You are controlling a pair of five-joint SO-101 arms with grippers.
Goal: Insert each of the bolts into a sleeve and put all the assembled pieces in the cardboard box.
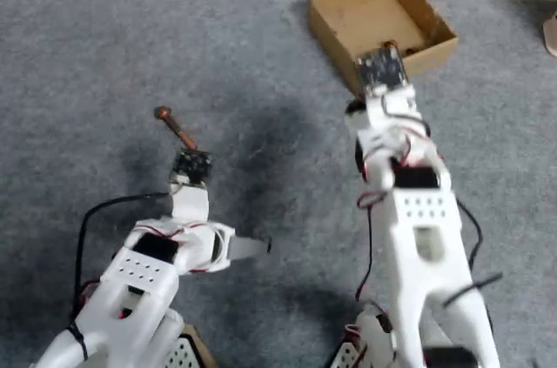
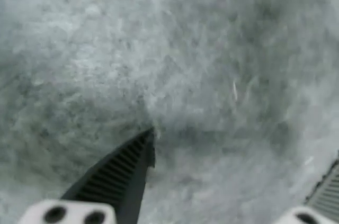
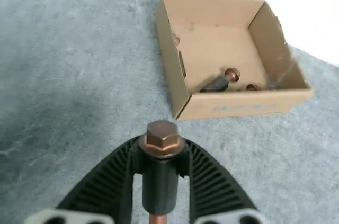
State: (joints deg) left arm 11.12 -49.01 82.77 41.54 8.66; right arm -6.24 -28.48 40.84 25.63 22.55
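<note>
My right gripper [image 3: 160, 152] is shut on a black sleeve [image 3: 160, 173] with a copper hex-head bolt [image 3: 161, 138] through it, held above the carpet just short of the cardboard box [image 3: 183, 75]. The box [image 1: 335, 33] stands at the far right of the table, with the right gripper [image 1: 383, 72] at its near wall. An assembled piece [image 3: 220, 82] lies inside, and another copper head [image 3: 251, 87] shows beside it. A loose copper bolt [image 1: 174, 129] lies on the carpet just beyond my left gripper [image 1: 191, 172]. The left gripper [image 2: 233, 176] is open over bare carpet, nothing between its fingers [image 2: 124, 171].
Grey carpet [image 1: 104, 55] covers the whole table, with open floor to the left of the box and between the two arms. A pale wall edge runs along the far side behind the box.
</note>
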